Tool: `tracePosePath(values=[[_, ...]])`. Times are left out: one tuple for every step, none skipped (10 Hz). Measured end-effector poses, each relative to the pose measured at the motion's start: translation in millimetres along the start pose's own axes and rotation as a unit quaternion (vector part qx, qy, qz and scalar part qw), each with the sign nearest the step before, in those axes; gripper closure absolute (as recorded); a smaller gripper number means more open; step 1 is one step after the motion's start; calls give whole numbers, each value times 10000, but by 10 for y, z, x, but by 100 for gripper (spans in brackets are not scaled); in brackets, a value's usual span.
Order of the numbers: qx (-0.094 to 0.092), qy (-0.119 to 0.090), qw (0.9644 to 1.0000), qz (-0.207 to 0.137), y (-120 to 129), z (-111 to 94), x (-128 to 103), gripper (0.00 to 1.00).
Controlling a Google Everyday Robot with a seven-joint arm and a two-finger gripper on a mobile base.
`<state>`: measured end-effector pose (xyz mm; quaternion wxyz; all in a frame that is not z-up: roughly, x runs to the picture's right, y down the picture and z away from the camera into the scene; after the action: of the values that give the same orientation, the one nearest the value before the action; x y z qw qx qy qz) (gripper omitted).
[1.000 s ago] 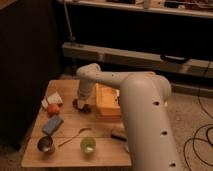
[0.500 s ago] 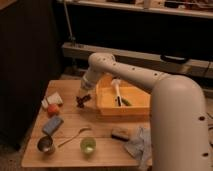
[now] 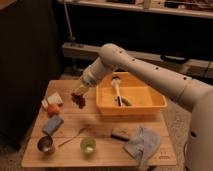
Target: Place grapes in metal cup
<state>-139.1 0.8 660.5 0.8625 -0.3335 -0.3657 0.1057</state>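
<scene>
The gripper (image 3: 78, 95) hangs over the left-middle of the wooden bench (image 3: 100, 159), at the end of the white arm (image 3: 145, 67) that reaches in from the right and slopes down to the left. Its fingers are closed around the grapes (image 3: 80, 102), a small dark cluster held at the fingertips, clear of the bench top and just off the left wall of the yellow bin (image 3: 131, 106). The metal cup (image 3: 46, 145) stands near the front-left corner of the bench, close to the front edge and well apart from the grapes. Between them lie a blue sponge (image 3: 52, 125) and, further back, a round orange-red fruit (image 3: 52, 109) beside a white object (image 3: 53, 99) near the left edge. A spoon (image 3: 74, 136) lies slantwise between the metal cup and the green cup (image 3: 88, 146), which stands near the front edge, to the right of the metal cup. The bare wood directly under the gripper leaves open room, bounded by the bin on the right and the fruit on the left. Right of the green cup sit a small dark block (image 3: 120, 134) and a crumpled grey-blue cloth (image 3: 143, 142) that reaches the front edge. The bin fills the back-right part of the bench and holds a white-handled utensil (image 3: 117, 89).
</scene>
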Motion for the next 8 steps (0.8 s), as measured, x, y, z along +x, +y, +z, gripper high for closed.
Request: tracePosePath(values=[[-7, -73, 9998, -210, 132, -81, -121, 100], [28, -115, 9986, -524, 353, -178, -285, 100], [32, -106, 9976, -680, 478, -180, -373, 100], [19, -94, 9965, -827, 604, -147, -463, 100], [-14, -71, 9946, -1031, 749, -52, -554, 100], [-64, -60, 9933, -1150, 815, 49, -600, 100], [-173, -70, 9917, -1274, 856, 187, -670, 100], [-256, -85, 9904, -1356, 884, 278, -721, 100]])
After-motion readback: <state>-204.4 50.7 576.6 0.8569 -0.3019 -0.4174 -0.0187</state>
